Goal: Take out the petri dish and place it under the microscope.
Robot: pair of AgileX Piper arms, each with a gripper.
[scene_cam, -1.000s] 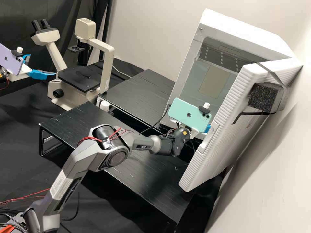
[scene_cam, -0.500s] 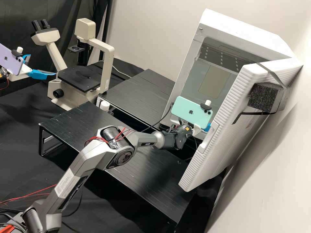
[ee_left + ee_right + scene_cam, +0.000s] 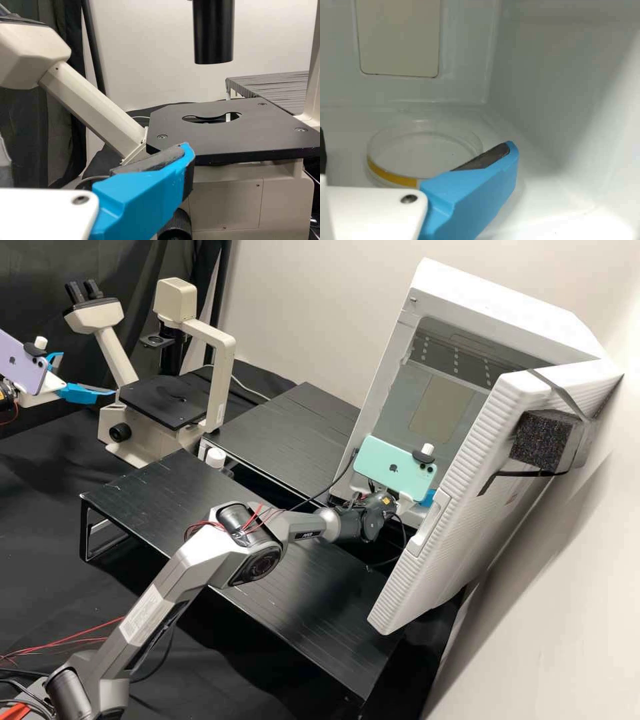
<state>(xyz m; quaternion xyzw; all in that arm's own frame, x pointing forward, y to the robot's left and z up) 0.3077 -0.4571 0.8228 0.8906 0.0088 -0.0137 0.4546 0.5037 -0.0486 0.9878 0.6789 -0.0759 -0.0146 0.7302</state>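
Nearest, the right arm (image 3: 250, 543) is swinging its elbow forward over the low black stand (image 3: 153, 500) and is carrying its claw (image 3: 415, 150) farther into the white box (image 3: 507, 290). For the task, this is looking like the approach to the petri dish (image 3: 420, 150). The claw is standing wide, with the dish lying between its sides in the right wrist view; it is not holding the dish. The blue finger (image 3: 475, 195) is hiding part of the near rim, so whether they are touching is something I cannot tell.

The dish is resting flat on the box's inner floor, its amber band (image 3: 392, 176) showing along the lower wall. Next, the claw is probably needing to settle evenly around it before closing; a crooked squeeze could be tipping or sliding it.

Against the earliest frame, the green phone (image 3: 393, 468) on that wrist is sitting slightly lower and more inward, most of that shift coming before the middle frame. The box door (image 3: 460, 493) is staying open.

Farther off, the left claw (image 3: 87, 373) is keeping its place, spread apart and holding nothing, beside the microscope (image 3: 217, 373). Its black stage (image 3: 200, 137) is still awaiting the dish.
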